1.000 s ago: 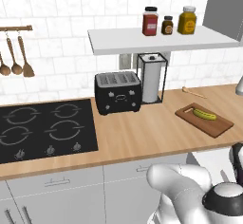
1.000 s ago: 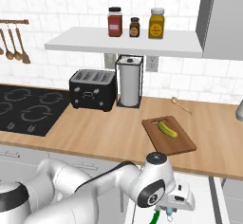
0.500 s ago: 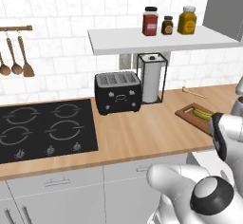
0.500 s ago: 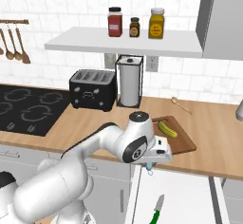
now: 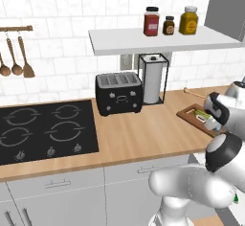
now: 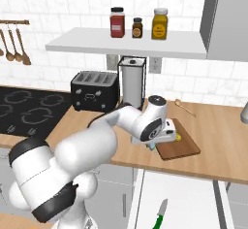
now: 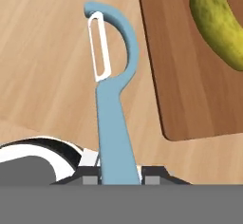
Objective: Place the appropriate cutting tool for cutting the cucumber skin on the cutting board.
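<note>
Wooden counter (image 7: 47,52) runs under white tile, with the toaster (image 6: 94,91) and paper roll (image 6: 132,80) at the back and the board (image 7: 190,90) lying near the front edge. The cucumber (image 7: 218,19) lies on the board, so the tool for its skin has to land beside it there. That tool is the peeler (image 7: 114,99), pale blue with a white slotted blade, and not the green-handled knife (image 6: 159,216) lying on a white surface low down in front of the counter.

The gripper (image 7: 121,175) is clamped narrowly on the lower end of the peeler's handle, which points the blade end forward, away from the hand. In the hand view the peeler hangs over bare counter just beside the board's edge, not over the board itself. The right base view puts the hand low at the board's left edge. The carry looks nearly done; what is left is likely a short shift across so the peeler clears the cucumber before release.
</note>
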